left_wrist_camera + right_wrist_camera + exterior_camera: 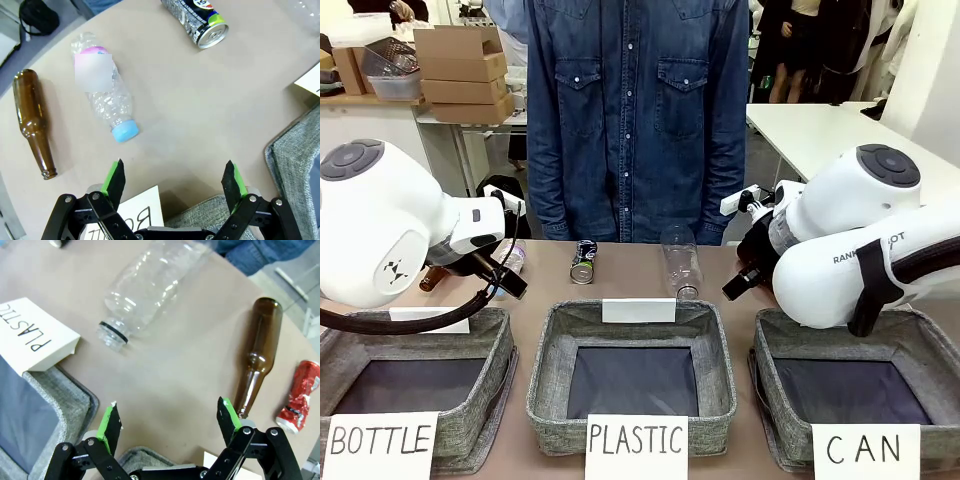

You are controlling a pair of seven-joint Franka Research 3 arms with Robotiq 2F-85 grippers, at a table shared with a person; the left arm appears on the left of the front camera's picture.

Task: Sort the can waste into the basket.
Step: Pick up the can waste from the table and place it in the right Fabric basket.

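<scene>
Starting big: table [200, 110] carries three baskets along my side. The CAN basket [763, 380] sits at my right, under the right arm, and its lining looks bare, so I judge no can is sorted yet.

Right claw [167, 407] is spread wide with nothing in it and hovers over the table by the basket's far rim. Left claw [174, 165] is likewise spread and empty, hanging over the BOTTLE side.

Brown bottle [260, 350] lies near the right claw, its mouth pointing at the claw's one finger.

Red can [300, 395], crushed, lies just beside that bottle, on the side away from the claw's middle. Dark can [584, 262] lies on its side near the far edge, in front of the person.

I'd take the red can first with the right claw since it's nearest the basket. Shift past the bottle neck without nudging it. Turn the fingers to straddle the can's short width, come straight down, squeeze gently on the dented body, lift, and release over the CAN lining.
</scene>
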